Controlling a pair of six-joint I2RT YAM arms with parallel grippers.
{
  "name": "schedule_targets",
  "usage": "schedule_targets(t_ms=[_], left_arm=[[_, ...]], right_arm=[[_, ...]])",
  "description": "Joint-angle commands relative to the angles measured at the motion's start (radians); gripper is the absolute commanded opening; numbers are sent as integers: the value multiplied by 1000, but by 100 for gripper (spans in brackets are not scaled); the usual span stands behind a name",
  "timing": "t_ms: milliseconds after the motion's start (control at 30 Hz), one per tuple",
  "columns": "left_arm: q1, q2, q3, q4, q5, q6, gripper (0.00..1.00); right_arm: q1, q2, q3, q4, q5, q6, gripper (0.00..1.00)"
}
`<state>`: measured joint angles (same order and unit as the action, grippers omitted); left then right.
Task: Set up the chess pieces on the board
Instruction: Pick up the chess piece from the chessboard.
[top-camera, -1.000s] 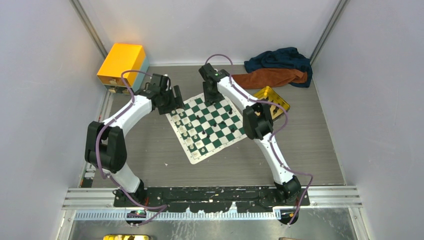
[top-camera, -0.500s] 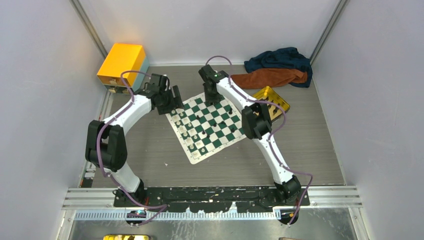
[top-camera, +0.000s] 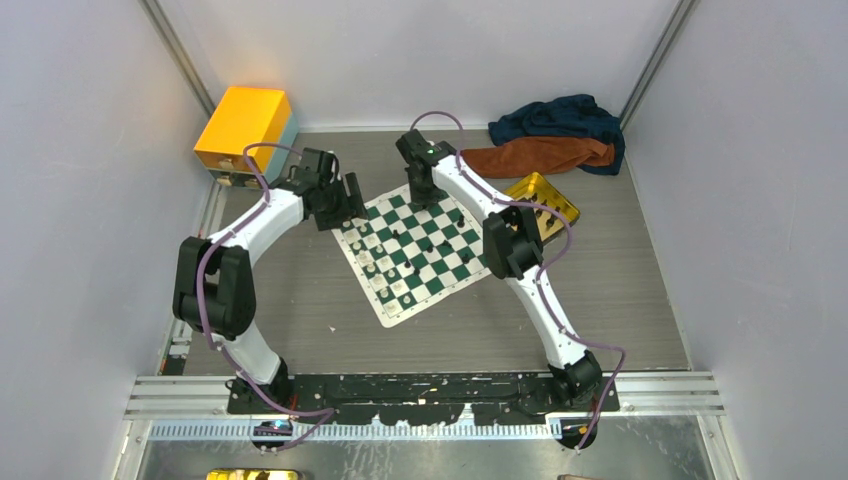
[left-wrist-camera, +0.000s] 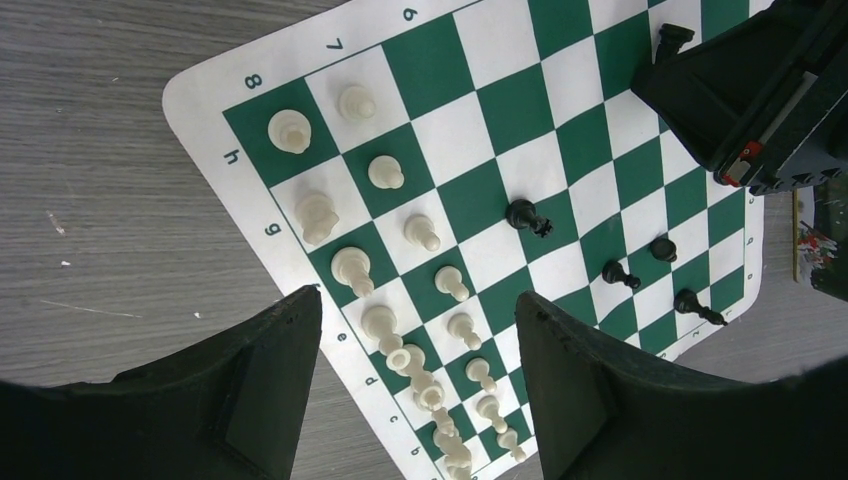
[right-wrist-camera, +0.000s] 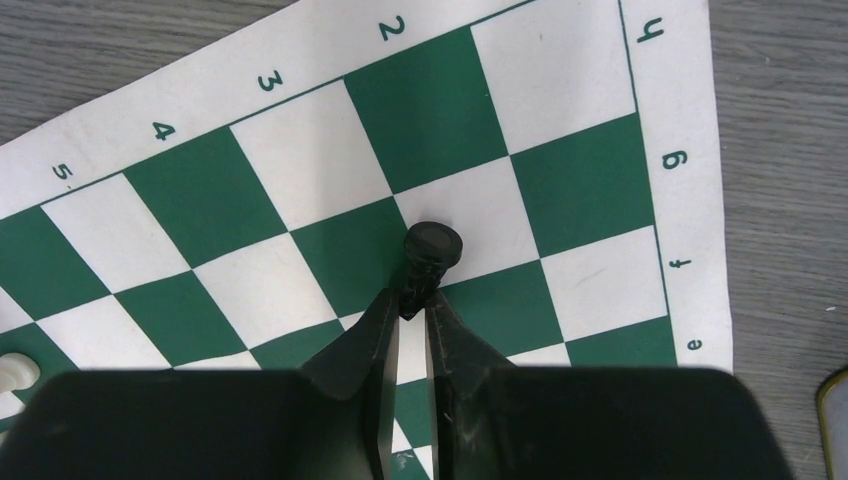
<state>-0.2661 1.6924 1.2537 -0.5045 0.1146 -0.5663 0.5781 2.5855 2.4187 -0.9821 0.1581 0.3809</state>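
Your right fingers (right-wrist-camera: 365, 350) are drawn nearly together, pinching the top end of a small black chess piece (right-wrist-camera: 432, 245). It is held tilted over the thin green-and-white checked board (right-wrist-camera: 560, 80), close to the edge lettered f and around columns 2 and 3; its round base shows beyond the fingertips, but you cannot tell which square it is over. Your left fingers (left-wrist-camera: 250, 400) are spread wide and hold nothing, hovering over the two rows of cream-white pieces (left-wrist-camera: 352, 265) along the lettered edge. Four or five loose black pieces (left-wrist-camera: 615, 272) are scattered across the middle and far squares. Beyond the board, on the grey wood-grain desk (top-camera: 620, 290), the shallow gold square tin (top-camera: 553, 203) lies just beside the board's right corner. Your right arm crosses it, so its contents cannot be made out. An orange-lidded box (top-camera: 243, 125) sits closed in the far left corner, and a dark blue cloth (top-camera: 560, 115) and a rust cloth (top-camera: 540, 155) are bunched against the back wall. Compared with a second ago, both arms have barely shifted, and the board lies as it did.
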Motion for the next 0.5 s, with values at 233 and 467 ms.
schedule_targets(t_ms=[233,467], left_arm=[[9,-3,43,47,36,18,72],[10,-6,113,18,99,-22,72]], right_arm=[[-7,-101,-29,21,37,-30,9],[-6,-304,-325,155,6,-86,7]])
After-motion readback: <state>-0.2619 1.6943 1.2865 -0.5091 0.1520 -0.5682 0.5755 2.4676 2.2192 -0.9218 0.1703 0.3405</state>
